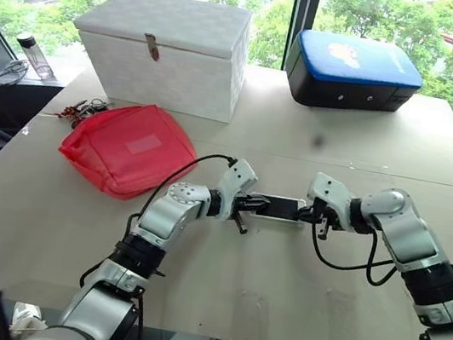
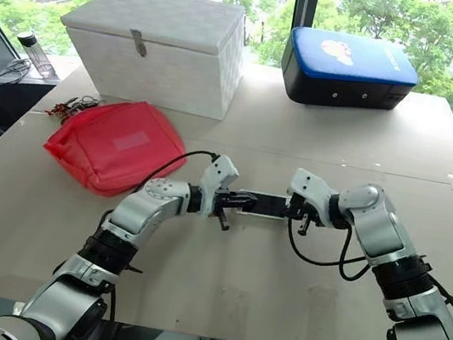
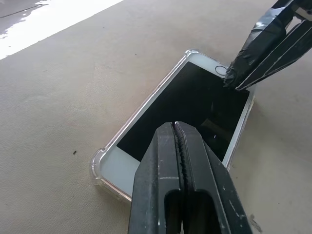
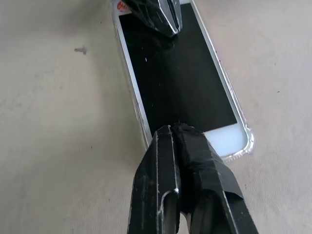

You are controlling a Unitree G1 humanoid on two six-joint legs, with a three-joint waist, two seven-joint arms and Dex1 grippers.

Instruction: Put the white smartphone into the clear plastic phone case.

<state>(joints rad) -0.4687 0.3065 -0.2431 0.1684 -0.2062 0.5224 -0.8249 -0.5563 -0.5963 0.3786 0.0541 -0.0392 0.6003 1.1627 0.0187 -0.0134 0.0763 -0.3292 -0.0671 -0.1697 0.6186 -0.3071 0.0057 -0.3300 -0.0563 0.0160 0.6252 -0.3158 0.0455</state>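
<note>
The white smartphone (image 3: 187, 105) lies screen-up on the tan table (image 1: 296, 276), seated inside the clear plastic phone case (image 3: 100, 168), whose see-through rim and bumpered corners frame the white bezel on every side visible from the wrist cameras. Phone and case sit together near the middle of the table, lengthwise between the two arms.

The left gripper (image 1: 247, 203) comes in over one short end of the phone, its two black fingers pressed together with no gap, tips resting on or just above the dark screen; whether they actually touch the glass cannot be told. The right gripper (image 1: 318, 215) meets the phone from the opposite end, its taped black fingers likewise pressed together and holding nothing, tips over the screen beside the white bezel there. In the left wrist view the right gripper's tips hang over the phone's far end near the home button.

To the left of the phone, just beyond the left arm, lies a red mesh bag (image 1: 126, 147). Behind the bag and farther from the phone stands a white box (image 1: 164, 50) with a metal clasp on its lid. Behind the phone and to its right, at the table's far edge by the window, rests a blue-and-black case (image 1: 354, 74).
</note>
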